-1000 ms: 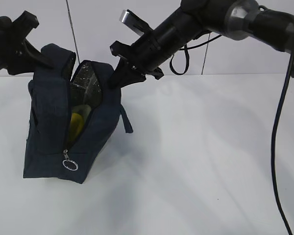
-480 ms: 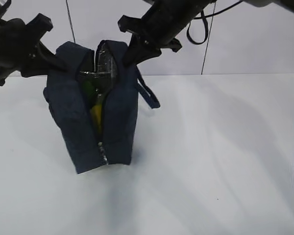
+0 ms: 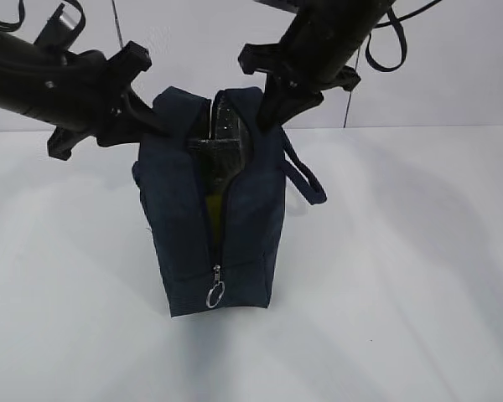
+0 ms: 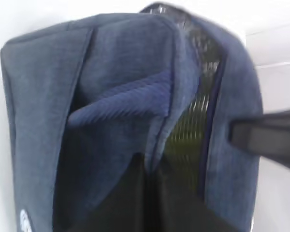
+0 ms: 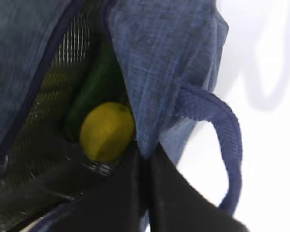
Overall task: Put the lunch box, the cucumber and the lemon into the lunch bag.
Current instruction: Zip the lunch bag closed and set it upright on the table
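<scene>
Exterior: boxy dark navy fabric lunch bag (image 3: pixel 214 226) now nearer the white desk's (image 3: pixel 386 293) middle, turned zipper-end forward, silver ring pull (image 3: pixel 215 294) low. Left gripper (image 3: pixel 155 126) and right gripper (image 3: pixel 264 117) are clamped on its top edges.

Left wrist: jaws pinched on fabric.

Right wrist: yellow dimpled lemon (image 5: pixel 106 131) and dark green cucumber (image 5: pixel 92 94) inside; looped handle (image 5: pixel 222 140) hangs.

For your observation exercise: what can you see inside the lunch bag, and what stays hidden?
Inside the lunch bag, the right wrist view shows the lemon against the cucumber, with silvery lining around them. The lunch box is not visible; fabric covers the rest.
</scene>
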Available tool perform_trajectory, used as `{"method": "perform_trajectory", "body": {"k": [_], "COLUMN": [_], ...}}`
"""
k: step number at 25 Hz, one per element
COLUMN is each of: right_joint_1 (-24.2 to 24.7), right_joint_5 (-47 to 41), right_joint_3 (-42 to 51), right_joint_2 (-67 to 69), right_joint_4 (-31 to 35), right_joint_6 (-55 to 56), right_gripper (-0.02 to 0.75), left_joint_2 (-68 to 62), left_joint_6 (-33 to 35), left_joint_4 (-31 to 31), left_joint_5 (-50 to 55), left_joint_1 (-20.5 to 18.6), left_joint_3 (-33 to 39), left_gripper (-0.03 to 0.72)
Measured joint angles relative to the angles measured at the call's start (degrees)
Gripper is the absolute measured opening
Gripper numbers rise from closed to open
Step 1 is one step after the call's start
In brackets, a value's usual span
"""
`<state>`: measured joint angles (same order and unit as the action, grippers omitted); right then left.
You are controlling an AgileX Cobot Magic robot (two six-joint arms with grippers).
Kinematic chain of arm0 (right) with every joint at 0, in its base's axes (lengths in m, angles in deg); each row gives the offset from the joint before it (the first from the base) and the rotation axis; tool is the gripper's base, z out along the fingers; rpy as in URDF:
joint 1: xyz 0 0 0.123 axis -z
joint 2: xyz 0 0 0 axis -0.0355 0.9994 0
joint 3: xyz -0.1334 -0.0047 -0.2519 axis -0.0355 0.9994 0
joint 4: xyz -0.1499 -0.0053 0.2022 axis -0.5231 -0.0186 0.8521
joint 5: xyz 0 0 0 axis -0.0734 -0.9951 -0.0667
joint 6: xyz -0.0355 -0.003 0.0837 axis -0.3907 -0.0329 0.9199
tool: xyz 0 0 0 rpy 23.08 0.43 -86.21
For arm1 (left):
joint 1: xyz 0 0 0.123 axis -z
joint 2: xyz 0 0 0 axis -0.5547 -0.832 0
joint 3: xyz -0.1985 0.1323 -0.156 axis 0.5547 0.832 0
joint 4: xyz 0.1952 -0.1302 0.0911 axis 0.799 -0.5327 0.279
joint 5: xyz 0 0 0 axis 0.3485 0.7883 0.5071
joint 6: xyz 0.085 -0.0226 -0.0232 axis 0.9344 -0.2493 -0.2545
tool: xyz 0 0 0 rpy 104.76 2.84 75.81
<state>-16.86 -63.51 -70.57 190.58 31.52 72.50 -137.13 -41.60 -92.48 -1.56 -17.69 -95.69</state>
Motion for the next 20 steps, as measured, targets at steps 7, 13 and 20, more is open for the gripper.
{"method": "perform_trajectory", "body": {"k": [7, 13, 20], "right_joint_1": [0.0, 0.1, 0.1], "right_joint_5": [0.1, 0.0, 0.0], "right_joint_3": [4.4, 4.5, 4.6], "right_joint_2": [-3.8, -5.2, -5.2], "right_joint_4": [-4.1, -6.3, -8.8], "right_joint_6": [-1.0, -1.1, -1.1], "right_gripper": [0.009, 0.008, 0.009], "left_joint_2": [-3.4, -5.5, -5.9], "left_joint_6": [0.4, 0.4, 0.4], "left_joint_4": [-1.2, -1.5, -1.6], "left_joint_5": [-0.1, -0.7, -1.3], "left_joint_1": [2.8, 5.0, 5.3], "left_joint_3": [-4.1, -5.7, -5.8], "left_gripper": [-0.007, -0.007, -0.006]}}
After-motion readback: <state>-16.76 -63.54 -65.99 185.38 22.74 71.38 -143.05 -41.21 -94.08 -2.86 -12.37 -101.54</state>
